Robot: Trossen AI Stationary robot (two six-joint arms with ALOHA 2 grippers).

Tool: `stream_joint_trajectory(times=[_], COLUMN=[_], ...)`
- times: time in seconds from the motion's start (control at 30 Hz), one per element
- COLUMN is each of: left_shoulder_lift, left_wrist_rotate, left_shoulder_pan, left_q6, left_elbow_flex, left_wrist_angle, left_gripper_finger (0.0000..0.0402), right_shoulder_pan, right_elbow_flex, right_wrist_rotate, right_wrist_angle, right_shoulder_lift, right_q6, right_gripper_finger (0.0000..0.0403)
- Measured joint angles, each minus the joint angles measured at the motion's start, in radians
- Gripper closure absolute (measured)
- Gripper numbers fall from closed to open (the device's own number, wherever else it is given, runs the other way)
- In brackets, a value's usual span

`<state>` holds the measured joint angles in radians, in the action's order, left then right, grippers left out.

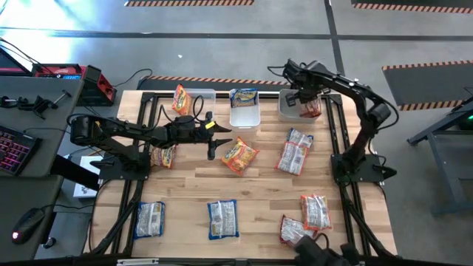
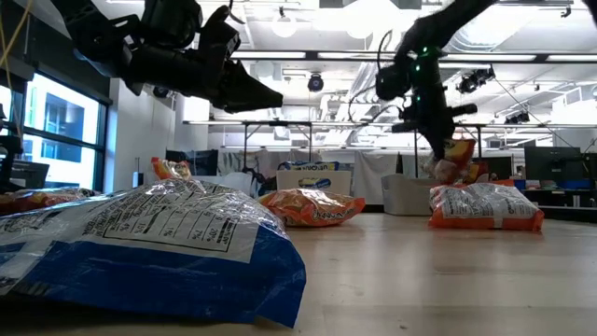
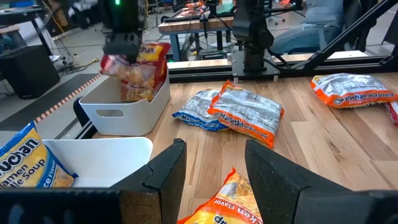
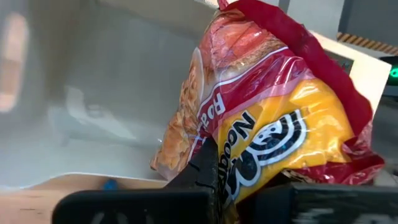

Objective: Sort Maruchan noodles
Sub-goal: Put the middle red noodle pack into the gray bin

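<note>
We see right claw clamped on red noodle packet over bin at 1 o'clock | left claw apart above orange packet, centre

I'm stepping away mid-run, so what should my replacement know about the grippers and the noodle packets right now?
Right gripper: shut on a red-and-yellow packet, held over the right-hand white bin at the table's far edge.
Left gripper: open, empty, hovering above the orange packet near the table's middle.
Done: a blue packet lies in the middle bin; an orange one stands at the left bin.
Left: the orange packet at centre, another under the left arm, two blue ones at the near edge, and the red-and-white ones on the right side.
</note>
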<state>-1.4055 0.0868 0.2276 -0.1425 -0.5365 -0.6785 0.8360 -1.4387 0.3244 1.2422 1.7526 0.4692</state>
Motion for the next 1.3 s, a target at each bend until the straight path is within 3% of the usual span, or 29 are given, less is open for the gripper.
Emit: stream_joint_trajectory(times=[0.6, 1.0, 1.3], left_shoulder_lift=[0.0, 0.0, 0.0], left_wrist_rotate=[0.0, 0.0, 0.0], left_shoulder_pan=[0.0, 0.0, 0.0], left_q6=[0.0, 0.0, 0.0], left_elbow_flex=[0.0, 0.0, 0.0], left_wrist_angle=[0.0, 0.0, 0.0], left_gripper_finger=[0.0248, 0.0248, 0.0248], right_shoulder_pan=[0.001, 0.003, -0.016], right_elbow_flex=[0.0, -0.031, -0.177], right_wrist_rotate=[0.015, 0.154, 0.199], right_wrist_angle=[-0.055, -0.002, 0.098], right_shoulder_lift=[0.158, 0.163, 0.163], right_q6=[-0.029, -0.016, -0.027], right_gripper_finger=[0.0398, 0.0262, 0.0214])
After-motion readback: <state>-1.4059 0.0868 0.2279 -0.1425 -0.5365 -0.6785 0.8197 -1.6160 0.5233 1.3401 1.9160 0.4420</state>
